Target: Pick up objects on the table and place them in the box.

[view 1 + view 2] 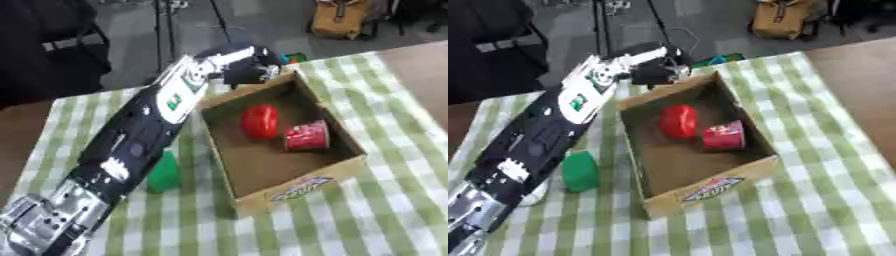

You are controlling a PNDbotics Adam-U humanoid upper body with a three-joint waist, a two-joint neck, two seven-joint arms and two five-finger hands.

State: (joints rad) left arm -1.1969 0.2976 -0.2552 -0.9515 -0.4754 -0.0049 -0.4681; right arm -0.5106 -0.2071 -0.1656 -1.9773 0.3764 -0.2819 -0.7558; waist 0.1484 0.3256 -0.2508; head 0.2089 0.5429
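1. Box (346, 167) sits on checked surface (824, 200), w/ red round thing (260, 120) and red cup (307, 136) inside.
2. Green block (580, 171) stands left of box, beside left arm.
3. Left hand (249, 65) at box's far corner; fingers look curled, but cannot tell if holding anything.

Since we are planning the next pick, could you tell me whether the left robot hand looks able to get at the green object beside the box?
Probably yes: the green object stands uncovered beside the left forearm.

Open cardboard box (341, 170) on the checked cloth — inside, a red round thing (260, 121) near a red cup (307, 136) on its side; green block (580, 171) stands left, outside.
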